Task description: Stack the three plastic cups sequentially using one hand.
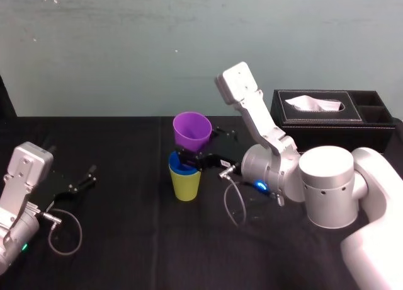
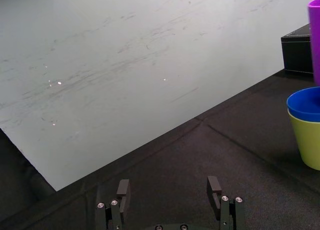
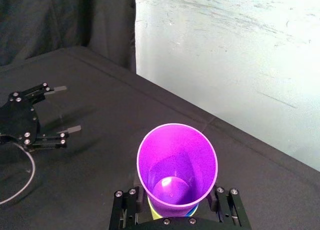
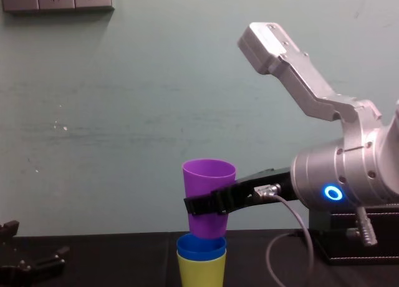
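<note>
The purple cup [image 1: 192,130] hangs upright, with my right gripper [image 1: 192,156] shut on its lower half. In the right wrist view the black fingers [image 3: 125,206] press both sides of the purple cup [image 3: 177,162]. Directly under it the blue cup [image 1: 182,164] sits nested in the yellow-green cup [image 1: 186,185] on the black table. From the chest view the purple cup [image 4: 209,181] has its base right at the rim of the blue cup [image 4: 201,246], which sits in the yellow-green cup [image 4: 201,271]. My left gripper [image 1: 79,183] rests open at the table's left, well away from the cups.
A black tissue box [image 1: 327,116] stands at the back right, behind my right arm. A grey wall runs along the table's far edge. Loose cables lie by each wrist. Bare black cloth [image 1: 126,239] spreads between the cups and the left gripper.
</note>
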Controlling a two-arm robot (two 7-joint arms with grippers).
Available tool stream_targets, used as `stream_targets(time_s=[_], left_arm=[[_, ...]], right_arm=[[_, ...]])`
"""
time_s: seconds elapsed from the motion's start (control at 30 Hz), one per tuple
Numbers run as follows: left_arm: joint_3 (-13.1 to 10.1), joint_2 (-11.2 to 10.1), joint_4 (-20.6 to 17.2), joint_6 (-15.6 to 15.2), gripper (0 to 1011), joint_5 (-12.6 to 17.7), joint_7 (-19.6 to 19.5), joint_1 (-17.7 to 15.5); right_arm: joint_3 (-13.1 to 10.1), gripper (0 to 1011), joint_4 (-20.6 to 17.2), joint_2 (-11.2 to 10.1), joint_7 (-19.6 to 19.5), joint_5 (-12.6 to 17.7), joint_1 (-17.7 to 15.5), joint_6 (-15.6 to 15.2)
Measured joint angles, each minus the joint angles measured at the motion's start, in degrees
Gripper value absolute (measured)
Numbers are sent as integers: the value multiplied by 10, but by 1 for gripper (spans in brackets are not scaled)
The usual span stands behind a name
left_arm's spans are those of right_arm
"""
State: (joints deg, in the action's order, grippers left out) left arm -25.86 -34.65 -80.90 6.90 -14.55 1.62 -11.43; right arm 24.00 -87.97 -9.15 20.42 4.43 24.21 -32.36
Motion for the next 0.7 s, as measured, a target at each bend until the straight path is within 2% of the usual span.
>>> stream_targets(time_s=[0.37,0.7], left_arm=[[0,0,0,0,1000,0,0,0],[0,0,0,0,1000,0,0,0]], right_arm=[[1,708,61,18,-1,6,32,10],[10,708,94,25,2,12,46,24]])
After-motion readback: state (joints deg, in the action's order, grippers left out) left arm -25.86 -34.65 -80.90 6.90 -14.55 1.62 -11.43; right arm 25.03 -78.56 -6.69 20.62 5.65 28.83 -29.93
